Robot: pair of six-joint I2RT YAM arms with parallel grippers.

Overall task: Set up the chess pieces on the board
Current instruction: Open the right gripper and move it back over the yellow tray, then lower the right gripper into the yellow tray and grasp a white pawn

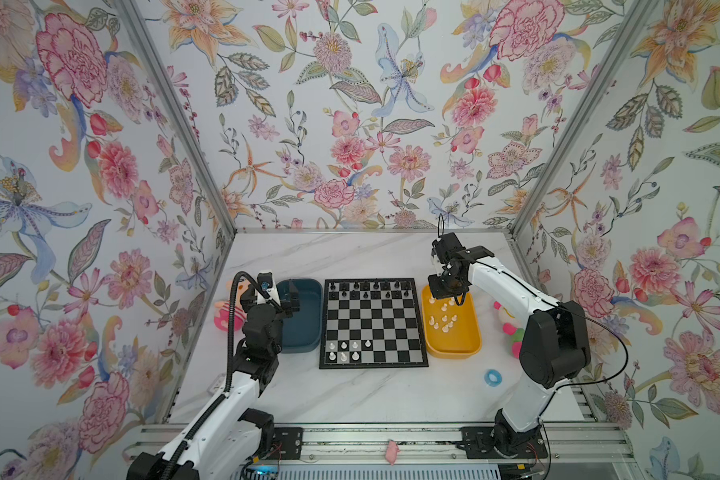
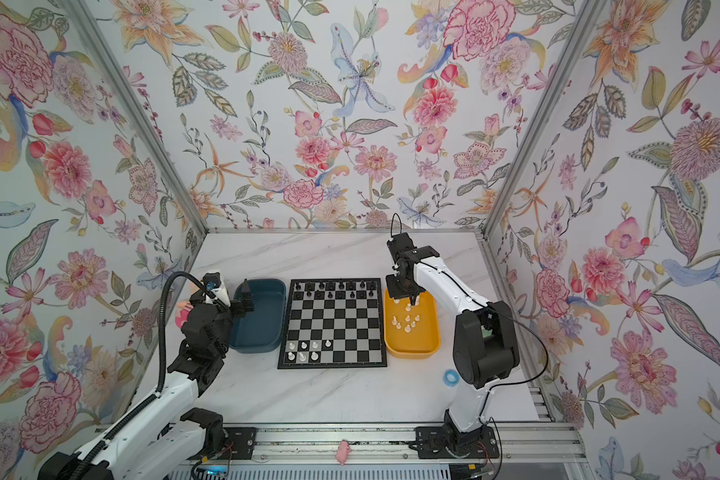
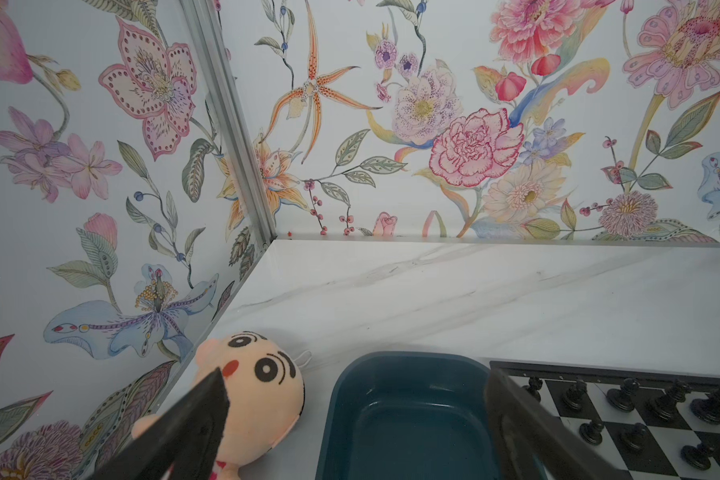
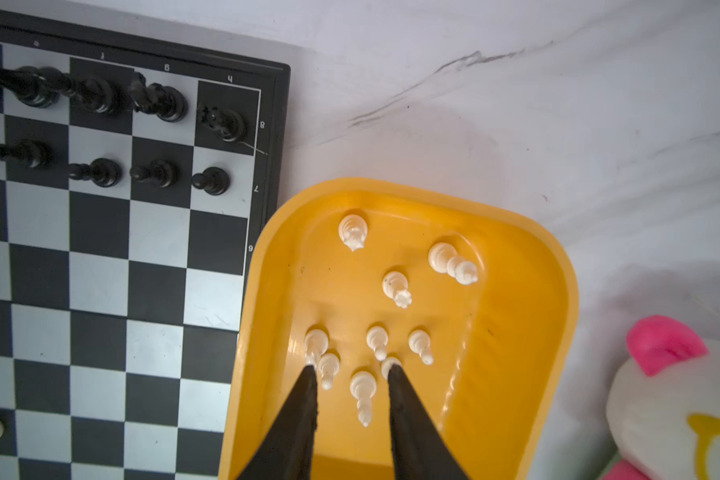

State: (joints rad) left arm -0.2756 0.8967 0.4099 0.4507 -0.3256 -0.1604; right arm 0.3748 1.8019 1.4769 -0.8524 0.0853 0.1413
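Between the teal tray (image 1: 304, 328) and yellow tray (image 1: 468, 336), the board (image 1: 373, 328) is laid flat. The right arm is bent down over the yellow tray, with the right gripper (image 4: 350, 370) parted and empty above loose chess pieces (image 4: 363, 388). The left gripper (image 3: 354, 374) is held spread and empty over the teal tray.

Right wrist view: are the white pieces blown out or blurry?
Right wrist view: white pieces bright, surface detail washed out, edges slightly soft; yellow tray floor shows mild glare streaks. Both top views: pieces too small to judge.
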